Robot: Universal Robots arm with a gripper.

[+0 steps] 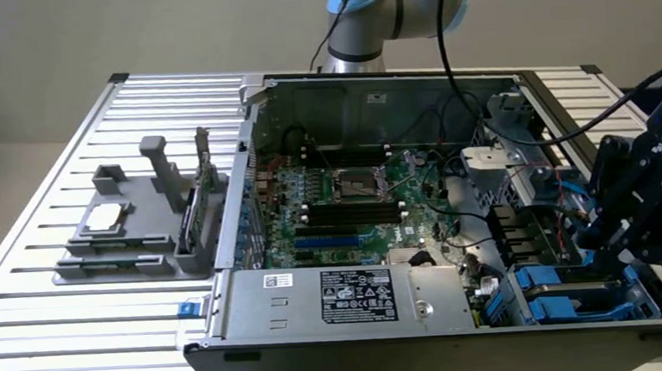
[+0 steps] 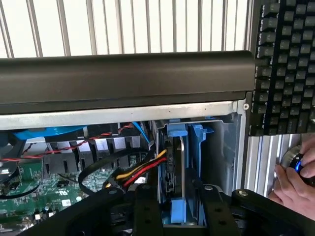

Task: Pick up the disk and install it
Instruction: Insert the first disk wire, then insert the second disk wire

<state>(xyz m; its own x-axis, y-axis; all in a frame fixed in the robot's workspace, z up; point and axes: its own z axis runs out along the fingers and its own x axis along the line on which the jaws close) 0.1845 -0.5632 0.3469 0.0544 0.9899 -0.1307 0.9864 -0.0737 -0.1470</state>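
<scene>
The disk stands on edge in its blue carrier, inside the drive bay at the corner of the open computer case. My gripper hangs right over it, one black finger on each side of the carrier and spread wider than the disk, so it is open. In the exterior view the gripper is at the case's right end, above the bay where the disk sits among blue plastic parts.
Red, yellow and black cables run close beside the bay. The motherboard and a grey power supply box fill the case. A grey fixture stands on the slatted table. Outside the case lie a keyboard and a person's hand.
</scene>
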